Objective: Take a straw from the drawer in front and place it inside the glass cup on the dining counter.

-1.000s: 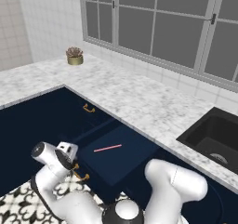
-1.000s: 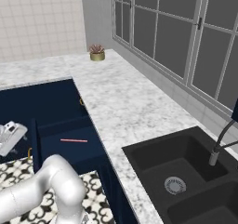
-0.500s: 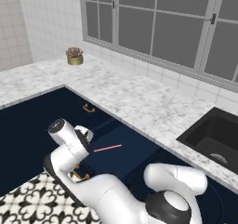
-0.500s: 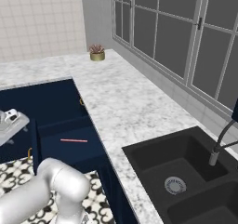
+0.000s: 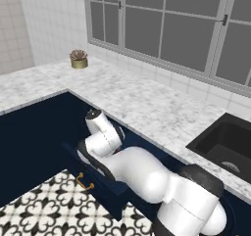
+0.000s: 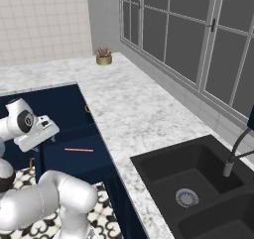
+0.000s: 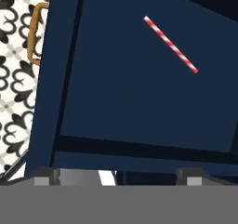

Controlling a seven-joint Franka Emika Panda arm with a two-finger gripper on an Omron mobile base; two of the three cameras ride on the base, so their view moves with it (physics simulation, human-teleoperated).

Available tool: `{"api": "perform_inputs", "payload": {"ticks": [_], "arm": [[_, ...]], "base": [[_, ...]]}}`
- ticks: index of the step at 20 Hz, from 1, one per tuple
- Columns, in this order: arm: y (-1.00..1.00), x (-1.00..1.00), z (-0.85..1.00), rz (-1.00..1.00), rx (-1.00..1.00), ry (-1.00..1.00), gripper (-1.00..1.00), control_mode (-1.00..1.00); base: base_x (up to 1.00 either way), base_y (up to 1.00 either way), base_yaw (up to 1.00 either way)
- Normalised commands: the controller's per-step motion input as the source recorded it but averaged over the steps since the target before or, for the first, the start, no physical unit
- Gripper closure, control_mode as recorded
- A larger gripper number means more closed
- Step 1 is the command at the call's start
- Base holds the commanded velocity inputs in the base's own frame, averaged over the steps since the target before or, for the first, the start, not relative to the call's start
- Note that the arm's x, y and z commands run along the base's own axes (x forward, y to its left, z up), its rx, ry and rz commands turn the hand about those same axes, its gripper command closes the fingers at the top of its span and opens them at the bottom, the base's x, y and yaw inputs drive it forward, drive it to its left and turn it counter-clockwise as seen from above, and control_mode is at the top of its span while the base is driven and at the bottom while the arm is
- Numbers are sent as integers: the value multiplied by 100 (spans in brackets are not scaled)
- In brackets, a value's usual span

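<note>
The drawer [image 7: 139,93] is pulled out, its dark blue inside lying under my hand camera and its brass handle [image 7: 33,32] at the left edge. The pink-red striped straw [image 7: 169,44] lies flat on the drawer floor, up and to the right of my gripper [image 7: 116,176]. My fingertips [image 7: 46,175] stand wide apart with nothing between them. From the right base camera the straw [image 6: 78,149] lies in the drawer [image 6: 74,158], right of my white hand [image 6: 37,133] hovering above it. The drawer front [image 5: 93,186] shows below the arm. The glass cup and dining counter are out of view.
A marble worktop [image 5: 147,103] wraps the corner above the drawer, with a small potted plant [image 6: 103,57] at the back. A black sink [image 6: 198,183] and faucet [image 6: 235,153] lie to the right. Patterned floor tiles [image 5: 44,205] spread before the drawer.
The arm has swung up from low at the left to above the open drawer, and in the left base view it now covers the straw. The straw has not moved.
</note>
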Motion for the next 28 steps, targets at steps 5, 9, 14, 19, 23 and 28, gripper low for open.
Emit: {"api": "perform_inputs", "payload": {"ticks": [5, 9, 14, 19, 23, 28], "arm": [[-3, 46, -52, 0, 1, 2, -100, -100], [0, 39, -50, 0, 6, 0, -100, -100], [0, 26, -27, 0, 19, 0, -100, -100], [0, 7, -40, 0, 16, 0, -100, -100], [6, 0, -42, 0, 13, 0, -100, -100], [22, 0, -23, 0, 10, 0, -100, -100]], "base": [[0, 0, 0], [0, 0, 0], [0, 0, 0], [0, 0, 0], [0, 0, 0], [0, 0, 0]]}}
